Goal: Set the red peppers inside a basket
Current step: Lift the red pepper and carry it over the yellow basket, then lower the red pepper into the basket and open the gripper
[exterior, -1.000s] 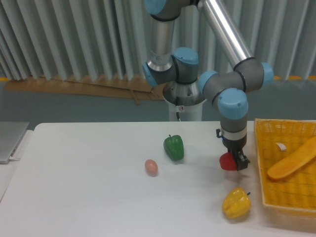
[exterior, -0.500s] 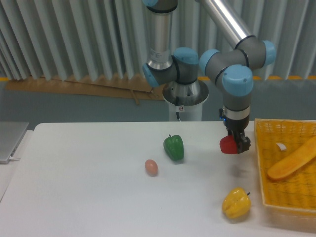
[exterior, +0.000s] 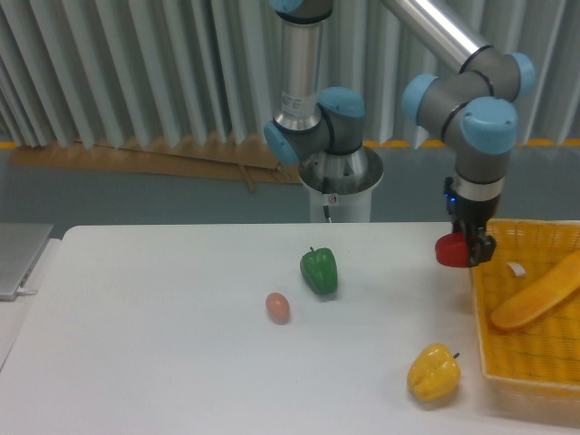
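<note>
Gripper (exterior: 470,251) clamped on red pepper (exterior: 450,251), now higher & further right vs 0.5 s ago, held in the air right at the left rim of the basket (exterior: 473,272), not inside yet. Green pepper (exterior: 319,271), yellow pepper (exterior: 433,372), egg (exterior: 277,307) unmoved on table (exterior: 163,362). Long orange item (exterior: 535,292) lies in basket.
</note>
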You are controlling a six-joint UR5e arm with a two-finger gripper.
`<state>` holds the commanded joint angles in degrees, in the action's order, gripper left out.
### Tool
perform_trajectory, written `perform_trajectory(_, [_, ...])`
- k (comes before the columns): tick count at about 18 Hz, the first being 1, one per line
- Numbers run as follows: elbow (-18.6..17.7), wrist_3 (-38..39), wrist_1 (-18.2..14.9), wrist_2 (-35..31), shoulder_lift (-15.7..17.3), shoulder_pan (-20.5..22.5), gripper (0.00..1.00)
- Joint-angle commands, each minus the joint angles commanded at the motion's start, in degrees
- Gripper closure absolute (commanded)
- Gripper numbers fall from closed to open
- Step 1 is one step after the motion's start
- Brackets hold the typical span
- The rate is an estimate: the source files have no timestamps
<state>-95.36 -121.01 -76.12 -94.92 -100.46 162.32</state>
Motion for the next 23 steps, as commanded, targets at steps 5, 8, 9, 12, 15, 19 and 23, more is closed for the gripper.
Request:
perform_trajectory(5, [1.23, -7.57, 0.53, 0.09, -2.55, 2.47, 0.53])
perform_trajectory(8, [1.76, -9.16, 2.63, -0.09, -3.86, 2.38, 0.53])
perform_trajectory(9, [1.76, -9.34, 3.16, -0.09, -4.48, 2.47, 0.53])
perform_trajectory(12, [2.55, -12.31, 4.22, 0.09, -6.32, 3.52, 0.53])
perform_trajectory(15, [3.43, -13.91, 4.31, 0.09, -7.73, 3.7, 0.53])
perform_trajectory(19, [3.78, -14.17, 5.36, 0.09, -8.17, 3.7, 0.53])
perform_trajectory(23, [3.87, -16.18, 6.5, 0.09, -8.53, 3.79, 0.42])
